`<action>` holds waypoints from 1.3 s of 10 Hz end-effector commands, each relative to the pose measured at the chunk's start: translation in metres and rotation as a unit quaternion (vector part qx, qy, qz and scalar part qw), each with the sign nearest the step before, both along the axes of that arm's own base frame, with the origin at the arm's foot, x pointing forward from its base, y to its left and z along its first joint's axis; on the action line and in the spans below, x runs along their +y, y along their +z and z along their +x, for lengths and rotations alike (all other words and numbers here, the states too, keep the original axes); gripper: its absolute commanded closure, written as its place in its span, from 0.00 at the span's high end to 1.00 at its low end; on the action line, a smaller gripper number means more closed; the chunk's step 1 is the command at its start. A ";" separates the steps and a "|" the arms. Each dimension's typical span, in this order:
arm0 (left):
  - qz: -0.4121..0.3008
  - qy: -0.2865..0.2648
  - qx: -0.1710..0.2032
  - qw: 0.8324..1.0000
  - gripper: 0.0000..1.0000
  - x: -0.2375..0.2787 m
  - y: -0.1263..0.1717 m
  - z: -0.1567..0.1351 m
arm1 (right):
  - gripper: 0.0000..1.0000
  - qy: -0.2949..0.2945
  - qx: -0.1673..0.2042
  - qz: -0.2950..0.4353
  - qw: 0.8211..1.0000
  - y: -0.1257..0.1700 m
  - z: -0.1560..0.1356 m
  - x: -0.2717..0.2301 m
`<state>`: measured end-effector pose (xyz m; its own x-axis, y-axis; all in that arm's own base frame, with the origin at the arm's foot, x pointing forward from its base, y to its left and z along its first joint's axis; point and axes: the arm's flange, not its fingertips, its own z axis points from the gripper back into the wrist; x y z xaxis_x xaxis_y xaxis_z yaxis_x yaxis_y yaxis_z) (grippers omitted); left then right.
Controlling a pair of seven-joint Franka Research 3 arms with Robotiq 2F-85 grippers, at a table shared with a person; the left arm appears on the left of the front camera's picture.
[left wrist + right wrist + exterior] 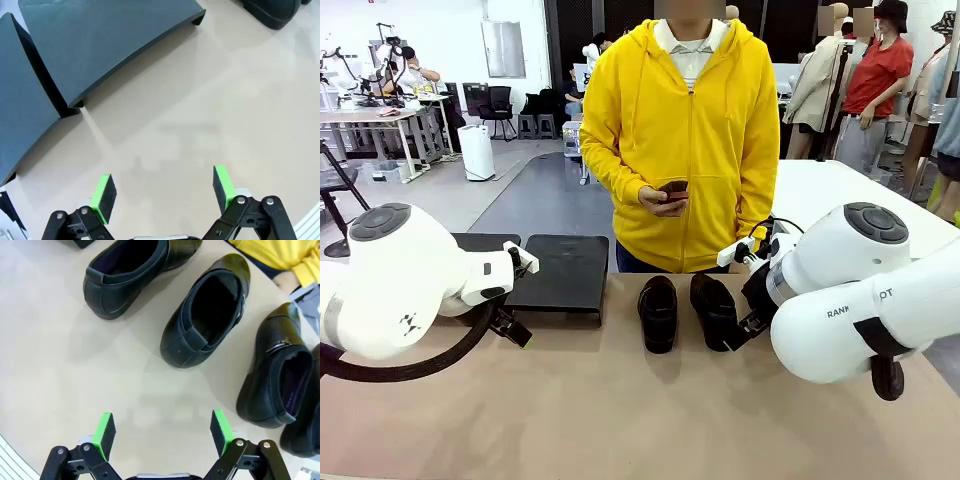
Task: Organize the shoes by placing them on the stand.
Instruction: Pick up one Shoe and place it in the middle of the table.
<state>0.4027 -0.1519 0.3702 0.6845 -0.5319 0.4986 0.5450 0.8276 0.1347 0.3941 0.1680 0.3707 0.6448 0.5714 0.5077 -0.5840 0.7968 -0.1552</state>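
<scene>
Left tool point(163, 192): green pads are standing spread wide, gripping nothing and touching nothing, and are hanging over a bare patch of the desk point(620, 420).
Stand point(100, 45): it is sitting at the far left of the desk, just beyond the left tool. Its two dark sloped panels are lying side by side, their inner edges meeting, with the near edge facing the pads and well apart from them.
Right tool point(162, 432): pads are likewise standing fully apart, holding nothing, over bare desk on the right side.
Shoes: four glossy black loafers are resting on the desk beyond the right tool, heels turned toward it, none touching the pads.

- First shoe point(135, 270) is lying farthest to the left.
- Second shoe point(210, 315) is lying beside the first.
- Third shoe point(272, 370) is lying right of the second.
- Fourth shoe point(305, 425) is pressing against the third at the frame edge.

In the front view two of them are standing side by side at the desk's middle, just right of the stand.
Writing: letters "RAN" point(840, 312) are showing on the right arm; "OT" is showing past a strap.
Person point(680, 130): standing at the far side in a yellow hooded top, holding a dark phone point(672, 187) in one hand.
</scene>
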 end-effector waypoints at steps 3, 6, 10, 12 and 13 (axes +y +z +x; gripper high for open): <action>0.000 0.000 0.000 1.000 1.00 0.000 0.000 0.000 | 1.00 0.000 0.000 0.000 1.000 0.000 0.000 0.000; 0.000 0.000 0.000 1.000 1.00 0.000 0.000 0.000 | 1.00 0.000 0.000 0.000 1.000 0.000 0.000 0.000; 0.000 0.000 0.000 1.000 1.00 0.000 0.000 0.000 | 1.00 0.000 0.000 0.000 1.000 0.000 0.000 0.000; 0.000 0.000 0.000 1.000 1.00 0.000 0.000 0.000 | 1.00 0.000 0.000 0.000 1.000 0.000 0.000 0.000; 0.000 0.000 0.000 1.000 1.00 0.000 0.000 0.000 | 1.00 0.000 0.000 0.000 1.000 0.000 0.000 0.000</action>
